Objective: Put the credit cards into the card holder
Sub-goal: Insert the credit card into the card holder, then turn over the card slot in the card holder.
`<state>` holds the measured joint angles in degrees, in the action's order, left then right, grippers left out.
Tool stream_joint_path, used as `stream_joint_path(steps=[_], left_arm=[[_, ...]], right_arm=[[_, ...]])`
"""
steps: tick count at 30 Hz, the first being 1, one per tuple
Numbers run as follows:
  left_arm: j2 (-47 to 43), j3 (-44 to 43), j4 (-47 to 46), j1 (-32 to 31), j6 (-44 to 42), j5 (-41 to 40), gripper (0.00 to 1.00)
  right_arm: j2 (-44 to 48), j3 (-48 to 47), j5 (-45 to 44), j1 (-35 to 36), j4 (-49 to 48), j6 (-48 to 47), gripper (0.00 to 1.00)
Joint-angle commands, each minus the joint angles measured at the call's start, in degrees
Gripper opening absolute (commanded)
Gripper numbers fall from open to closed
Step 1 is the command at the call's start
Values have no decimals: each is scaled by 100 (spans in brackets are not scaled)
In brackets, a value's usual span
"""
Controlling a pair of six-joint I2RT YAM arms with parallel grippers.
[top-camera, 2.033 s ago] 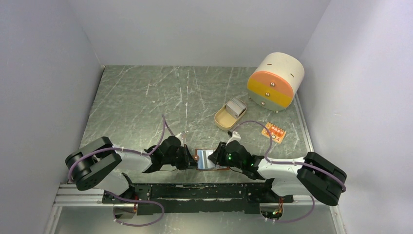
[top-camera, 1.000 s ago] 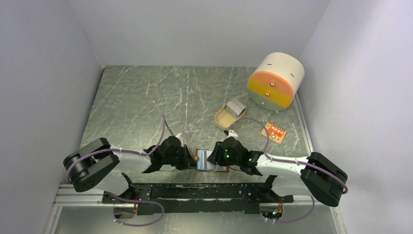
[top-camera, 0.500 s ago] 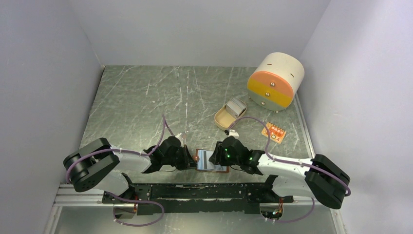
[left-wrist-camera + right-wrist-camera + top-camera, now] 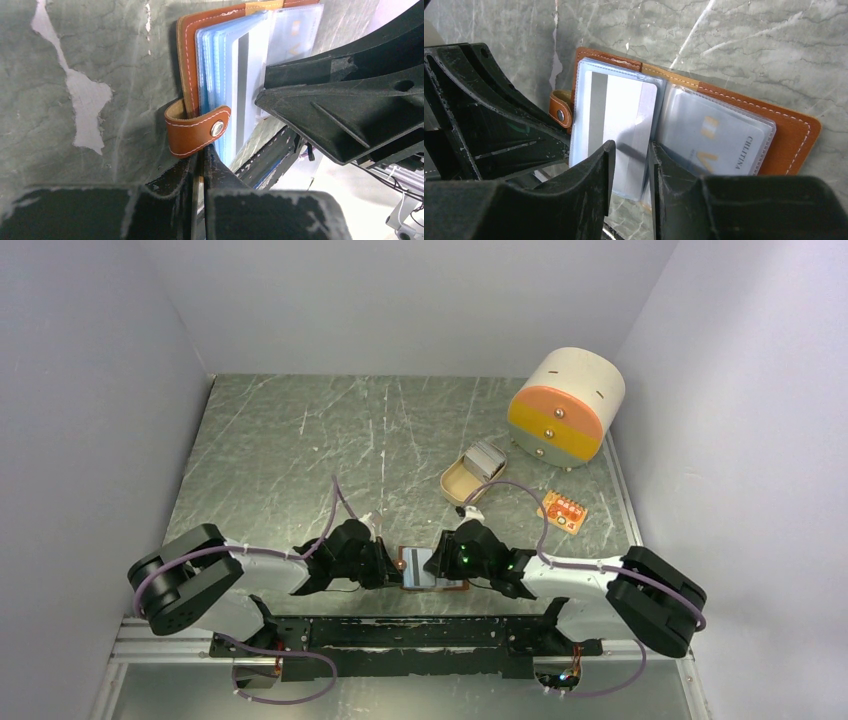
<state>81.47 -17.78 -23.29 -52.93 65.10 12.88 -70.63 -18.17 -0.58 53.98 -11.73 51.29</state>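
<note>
the card holder [image 4: 432,570] lies open on the desk [image 4: 300,460] at the lower centre of the top view, between the two claws. in the right wrist view a pale card [image 4: 621,112] with a grey stripe sits in the left clear sleeve [image 4: 583,115]. we cannot tell whether it is fully home.

the right claw [image 4: 631,147] hangs over the card's near end, jaws part-way apart with nothing caught between them. the left claw [image 4: 201,155] is clenched tight at the holder's edge, just under the snap strap [image 4: 197,132]. whether it pinches leather we cannot tell.

we judge the step to be seating this card. next, the right claw should nudge it deeper while the left steadies the holder. more cards [image 4: 487,456] wait in the dish [image 4: 458,485], right of centre in the top view.
</note>
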Motion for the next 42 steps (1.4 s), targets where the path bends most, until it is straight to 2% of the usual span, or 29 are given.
stream_joint_path(steps=[1, 12, 15, 19, 24, 37, 42], left_arm=[[-52, -10, 276, 19, -173, -259, 9], [-743, -98, 865, 19, -326, -558, 9], [-940, -64, 993, 15, -327, -685, 9], [-1065, -68, 1176, 10, -327, -795, 9], [-1043, -25, 1068, -3, -296, -764, 9], [-1190, -220, 1207, -138, -355, -812, 9], [-1300, -225, 1163, -156, -355, -789, 9]], right_arm=[[-276, 135, 486, 59, -315, -2, 33], [-776, 270, 1013, 40, -1063, 182, 31], [-696, 314, 959, 9, -857, 405, 31], [-341, 145, 486, 12, 126, 292, 41], [15, 113, 416, 12, 372, 236, 35], [-566, 554, 1349, 23, -1760, 607, 23], [-773, 607, 1339, 16, -1878, 610, 23]])
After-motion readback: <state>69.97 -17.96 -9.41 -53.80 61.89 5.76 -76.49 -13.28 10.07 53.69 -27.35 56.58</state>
